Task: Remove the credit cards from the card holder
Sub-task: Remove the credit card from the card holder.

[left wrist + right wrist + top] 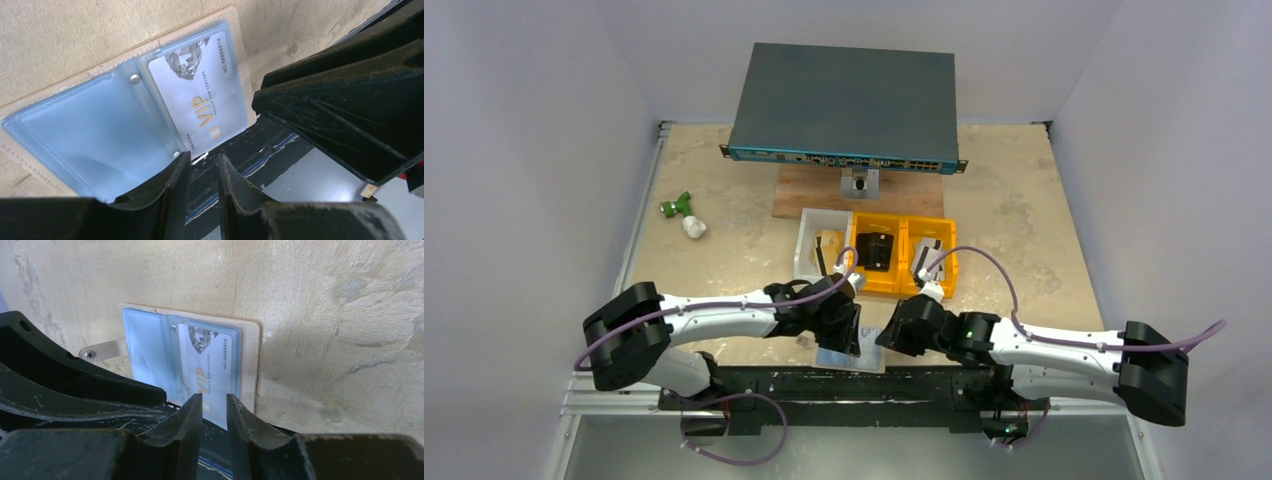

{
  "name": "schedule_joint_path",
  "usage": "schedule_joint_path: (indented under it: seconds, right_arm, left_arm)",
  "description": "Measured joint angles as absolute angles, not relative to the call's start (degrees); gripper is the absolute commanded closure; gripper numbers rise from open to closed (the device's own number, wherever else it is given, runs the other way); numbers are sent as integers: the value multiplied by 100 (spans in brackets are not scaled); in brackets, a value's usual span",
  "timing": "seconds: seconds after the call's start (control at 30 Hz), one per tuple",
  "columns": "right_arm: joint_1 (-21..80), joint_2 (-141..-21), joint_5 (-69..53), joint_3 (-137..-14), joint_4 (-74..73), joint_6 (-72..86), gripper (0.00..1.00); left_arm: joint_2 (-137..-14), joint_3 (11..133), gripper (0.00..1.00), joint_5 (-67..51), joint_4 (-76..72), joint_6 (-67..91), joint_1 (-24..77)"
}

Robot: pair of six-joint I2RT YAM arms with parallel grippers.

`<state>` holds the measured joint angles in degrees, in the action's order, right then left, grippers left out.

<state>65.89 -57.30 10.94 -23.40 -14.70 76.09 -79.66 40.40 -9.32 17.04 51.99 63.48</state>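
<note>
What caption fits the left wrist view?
Open card holder flat on the table, VIP card in one clear pocket, left tool poised at its edge.

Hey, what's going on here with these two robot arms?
The card holder lies open and flat at the near edge of the table. A VIP card sits in one clear pocket, and the other pocket looks empty. The left gripper hovers at the holder's near edge by the fold. The right gripper is lined up on the card's near end. Both have fingers slightly apart, and neither seems to be gripping anything.
</note>
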Motion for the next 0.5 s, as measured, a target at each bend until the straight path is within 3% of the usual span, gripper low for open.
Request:
schedule_joint_path:
  seconds: [0.5]
  right_arm:
    - [6589,-6302,1083,-2366,-1288,7511,81]
  left_arm:
    - [-8165,3804,76,-1181,1262,5356,6123]
